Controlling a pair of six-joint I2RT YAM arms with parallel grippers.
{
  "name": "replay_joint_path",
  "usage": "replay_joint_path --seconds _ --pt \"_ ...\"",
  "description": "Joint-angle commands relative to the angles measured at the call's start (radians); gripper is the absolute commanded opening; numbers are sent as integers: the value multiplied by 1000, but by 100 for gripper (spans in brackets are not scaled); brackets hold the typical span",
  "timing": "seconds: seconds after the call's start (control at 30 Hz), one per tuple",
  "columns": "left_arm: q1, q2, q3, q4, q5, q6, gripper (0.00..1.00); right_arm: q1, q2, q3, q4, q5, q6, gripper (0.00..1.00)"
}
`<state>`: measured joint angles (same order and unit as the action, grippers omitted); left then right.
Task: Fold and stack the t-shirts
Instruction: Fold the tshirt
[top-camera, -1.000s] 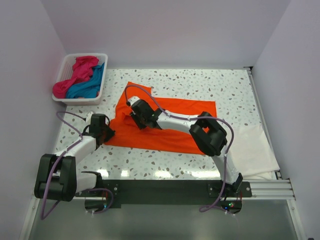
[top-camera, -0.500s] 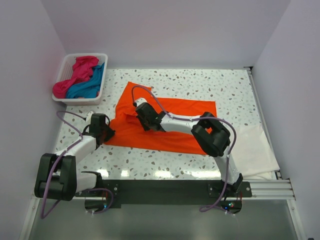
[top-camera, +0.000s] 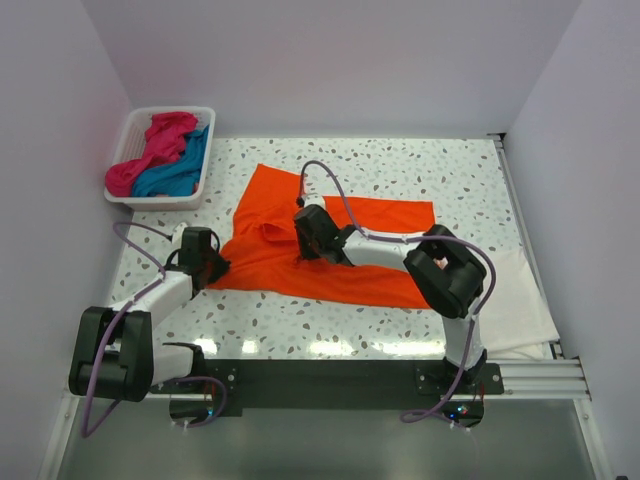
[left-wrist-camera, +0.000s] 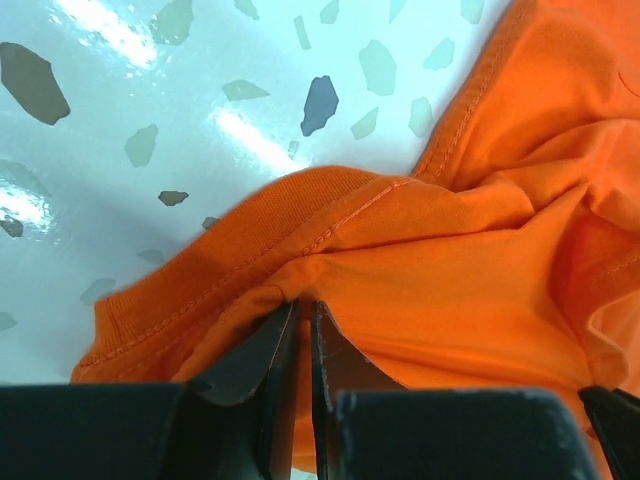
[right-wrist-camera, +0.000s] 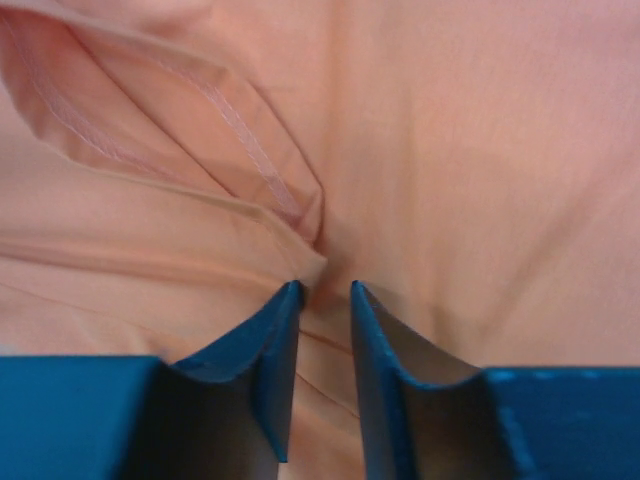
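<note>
The orange t-shirt (top-camera: 265, 200) lies spread on the speckled table in the top view. My left gripper (top-camera: 212, 265) is shut on the shirt's near-left corner; the left wrist view shows the jaws (left-wrist-camera: 298, 308) pinching a hemmed fold of orange cloth (left-wrist-camera: 450, 260). My right gripper (top-camera: 300, 245) sits over the shirt's middle left and is slightly open at a raised fold; in the right wrist view (right-wrist-camera: 325, 290) the cloth (right-wrist-camera: 450, 150) looks washed-out pink. The magenta-pink t-shirt (top-camera: 160, 135) and the teal-blue t-shirt (top-camera: 180, 172) lie crumpled in the basket.
The white slatted basket (top-camera: 165, 204) stands at the far left corner of the table. A white cloth (top-camera: 510, 295) lies at the near right edge. Walls close in on the left, back and right.
My right gripper has moved right, dragging the fold with it; the shirt's far-left part now lies wider and flatter. The left gripper has stayed in place.
</note>
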<state>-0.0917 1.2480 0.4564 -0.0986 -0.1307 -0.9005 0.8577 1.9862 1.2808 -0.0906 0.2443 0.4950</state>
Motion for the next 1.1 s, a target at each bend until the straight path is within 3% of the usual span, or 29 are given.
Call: replay_joint_path --seconds 0.0,0.47,0.73,0.83,0.93,1.07 --pt "9 -18 18 -27 -49 17 15 -3 -82 -37 84 21 31 32" --pt "38 -59 42 -170 -147 0 15 95 -60 110 100 -8 -142 34" --pt "44 -108 80 -217 -135 29 16 89 -61 43 62 51 -141 32" --pt "43 -168 116 -179 -61 67 22 45 -124 -15 52 61 -118 32" --pt "40 -202 180 -127 9 121 35 -46 -199 -55 22 29 -79 33" --pt "8 -65 365 -6 63 225 53 -183 -262 -60 -27 3 -67 33"
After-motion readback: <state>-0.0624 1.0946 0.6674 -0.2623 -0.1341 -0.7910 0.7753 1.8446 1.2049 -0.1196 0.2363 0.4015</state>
